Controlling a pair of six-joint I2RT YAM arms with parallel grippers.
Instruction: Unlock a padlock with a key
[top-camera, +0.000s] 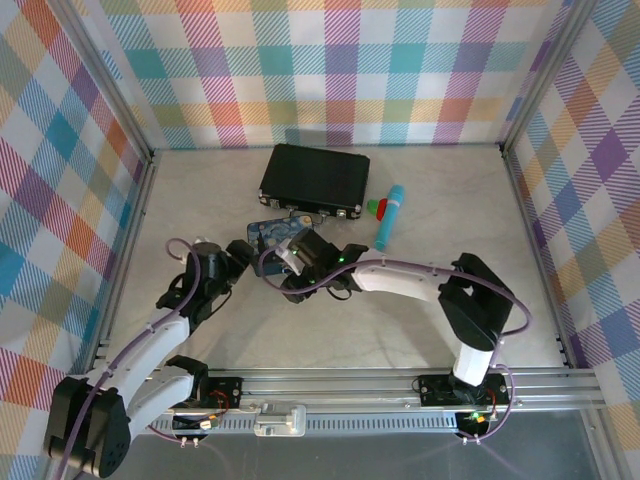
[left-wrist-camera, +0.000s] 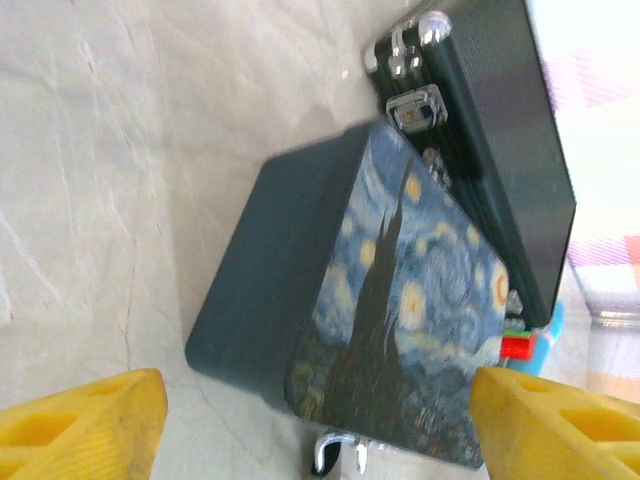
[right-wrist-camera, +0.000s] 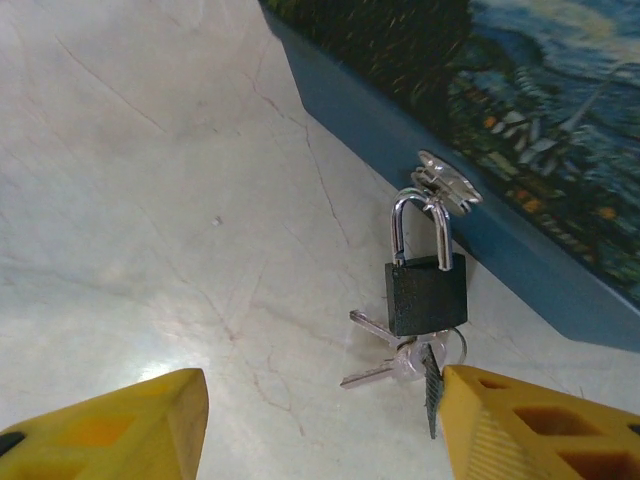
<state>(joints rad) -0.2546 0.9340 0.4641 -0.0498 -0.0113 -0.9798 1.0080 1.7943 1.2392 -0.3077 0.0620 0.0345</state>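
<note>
The padlock (right-wrist-camera: 426, 292) has a small black body and a silvery shackle hooked through the metal hasp (right-wrist-camera: 446, 186) of the starry blue tin (right-wrist-camera: 560, 130). It rests on the table beside the tin's wall. The keys (right-wrist-camera: 392, 360), thin and silvery on a ring, lie fanned out at the padlock's lower end. My right gripper (right-wrist-camera: 320, 430) is open, its yellow fingers (right-wrist-camera: 110, 430) spread on either side just short of the padlock and keys. My left gripper (left-wrist-camera: 320, 440) is open too, facing the tin (left-wrist-camera: 400, 290); the shackle (left-wrist-camera: 335, 448) peeks out below the tin's edge.
A black case with metal latches (top-camera: 315, 180) lies right behind the tin (top-camera: 270, 232). A teal stick (top-camera: 389, 218) and a small red-and-green piece (top-camera: 376, 208) lie to its right. Both grippers (top-camera: 238, 257) (top-camera: 298, 268) crowd around the tin. Checked walls enclose the table.
</note>
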